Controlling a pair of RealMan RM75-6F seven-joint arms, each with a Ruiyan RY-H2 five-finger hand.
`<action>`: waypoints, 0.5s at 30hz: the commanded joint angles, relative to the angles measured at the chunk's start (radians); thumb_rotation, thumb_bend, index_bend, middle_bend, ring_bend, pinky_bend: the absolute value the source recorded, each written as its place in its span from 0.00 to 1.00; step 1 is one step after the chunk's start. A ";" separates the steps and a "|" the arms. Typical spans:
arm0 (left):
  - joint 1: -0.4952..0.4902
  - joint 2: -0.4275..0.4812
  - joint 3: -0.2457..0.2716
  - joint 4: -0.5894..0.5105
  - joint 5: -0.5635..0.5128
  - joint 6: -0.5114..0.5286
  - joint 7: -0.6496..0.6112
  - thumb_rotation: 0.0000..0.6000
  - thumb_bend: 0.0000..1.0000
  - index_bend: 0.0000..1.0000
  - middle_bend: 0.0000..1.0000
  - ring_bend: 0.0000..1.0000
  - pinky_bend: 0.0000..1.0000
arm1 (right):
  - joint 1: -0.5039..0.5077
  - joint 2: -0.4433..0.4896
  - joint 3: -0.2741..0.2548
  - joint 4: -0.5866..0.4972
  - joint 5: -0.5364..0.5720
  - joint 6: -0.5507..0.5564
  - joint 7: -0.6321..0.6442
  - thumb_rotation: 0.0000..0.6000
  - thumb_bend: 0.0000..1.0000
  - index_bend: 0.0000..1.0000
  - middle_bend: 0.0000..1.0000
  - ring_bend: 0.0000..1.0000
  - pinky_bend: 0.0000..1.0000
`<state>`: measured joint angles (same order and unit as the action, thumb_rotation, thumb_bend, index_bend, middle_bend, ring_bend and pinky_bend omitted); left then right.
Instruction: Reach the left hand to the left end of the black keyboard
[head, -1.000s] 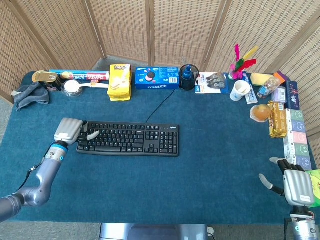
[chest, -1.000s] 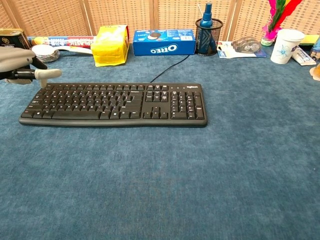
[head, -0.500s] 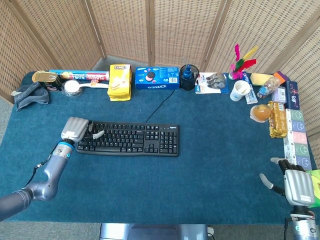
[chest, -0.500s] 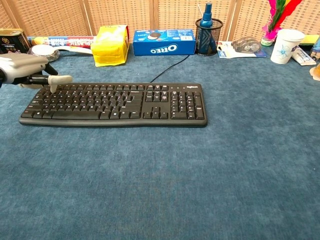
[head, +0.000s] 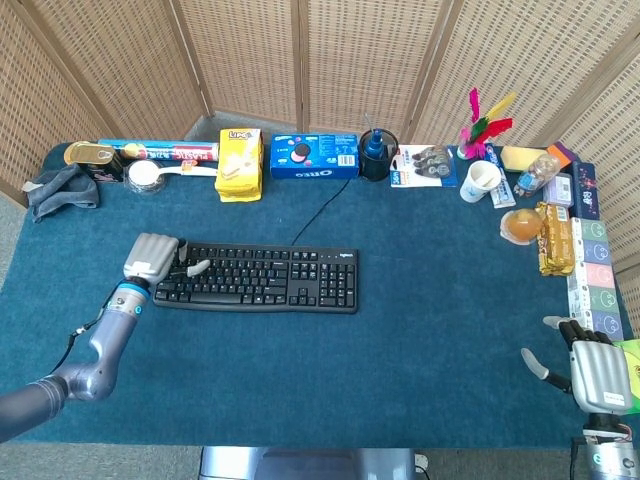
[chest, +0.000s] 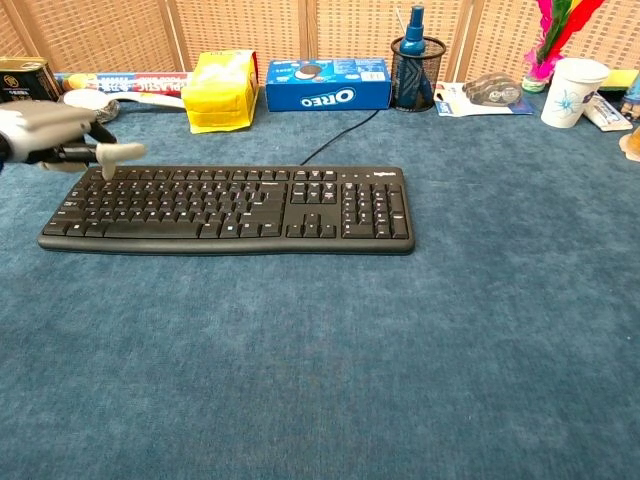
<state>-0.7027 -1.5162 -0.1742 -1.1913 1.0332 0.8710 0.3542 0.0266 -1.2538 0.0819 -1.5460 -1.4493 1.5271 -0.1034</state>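
The black keyboard (head: 256, 279) (chest: 228, 207) lies flat on the blue table, its cable running back toward the boxes. My left hand (head: 155, 259) (chest: 55, 134) hovers over the keyboard's left end, fingers curled downward and the thumb sticking out to the right over the top key row. It holds nothing. Whether the fingertips touch the keys is not clear. My right hand (head: 594, 369) hovers at the table's near right corner, fingers spread and empty, far from the keyboard.
Along the back edge stand a yellow snack box (head: 240, 164), an Oreo box (head: 314, 156), a black pen cup (head: 377, 154), a white cup (head: 480, 180) and a can (head: 92, 158). A grey cloth (head: 60, 190) lies back left. Snack packs (head: 572, 250) line the right edge.
My left hand moved forward and right from beside the keyboard's left edge to over its left end and sank slightly. The right hand stayed put.
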 joint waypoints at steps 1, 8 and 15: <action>0.027 0.044 -0.004 -0.059 0.037 0.056 -0.036 0.00 0.11 0.51 0.98 0.85 0.87 | 0.000 0.000 0.001 0.000 -0.001 0.001 0.003 0.00 0.27 0.31 0.37 0.45 0.40; 0.138 0.182 0.024 -0.273 0.099 0.221 -0.066 0.00 0.11 0.51 0.78 0.66 0.74 | 0.012 -0.006 0.008 0.006 -0.010 -0.003 0.008 0.00 0.27 0.31 0.37 0.42 0.37; 0.303 0.308 0.091 -0.467 0.194 0.438 -0.120 0.00 0.11 0.51 0.62 0.51 0.57 | 0.033 -0.011 0.019 -0.001 -0.019 -0.016 -0.004 0.00 0.27 0.31 0.36 0.37 0.34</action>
<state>-0.4672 -1.2646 -0.1164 -1.5881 1.1826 1.2349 0.2685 0.0587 -1.2640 0.0998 -1.5461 -1.4671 1.5124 -0.1069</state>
